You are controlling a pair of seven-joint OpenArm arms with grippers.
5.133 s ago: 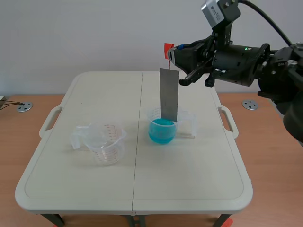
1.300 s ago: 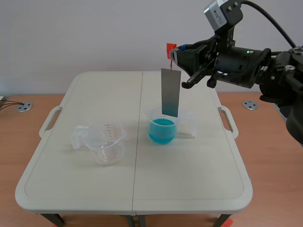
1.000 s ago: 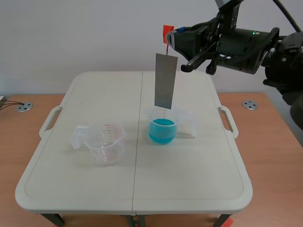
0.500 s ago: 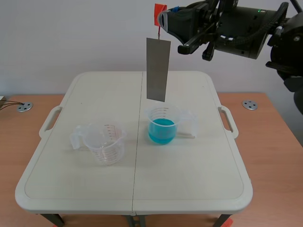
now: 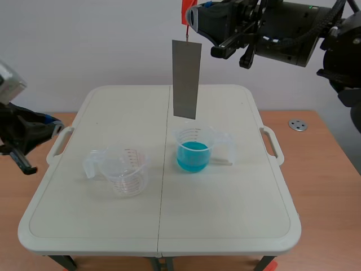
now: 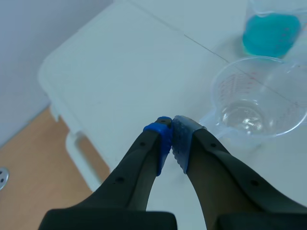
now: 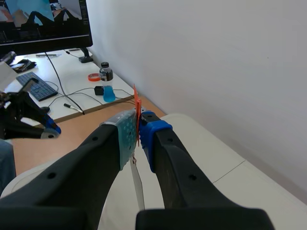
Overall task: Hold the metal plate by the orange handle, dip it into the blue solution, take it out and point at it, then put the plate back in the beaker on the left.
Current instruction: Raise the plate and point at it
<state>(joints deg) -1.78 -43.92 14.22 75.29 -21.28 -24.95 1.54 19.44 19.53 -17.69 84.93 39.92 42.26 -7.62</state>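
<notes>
Pinching half-hidden orange handle point(image 7: 135, 103), right fingers point(image 7: 120, 134)

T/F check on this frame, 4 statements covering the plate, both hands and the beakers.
1. The metal plate hangs clear above the beaker of blue liquid. True.
2. The right hand is open. False: it is shut on the orange handle at the plate's top.
3. The left hand grips the clear beaker. False: it is shut on nothing, near the table's left edge, apart from that beaker.
4. The clear beaker stands upright, left of the blue one. True.
</notes>
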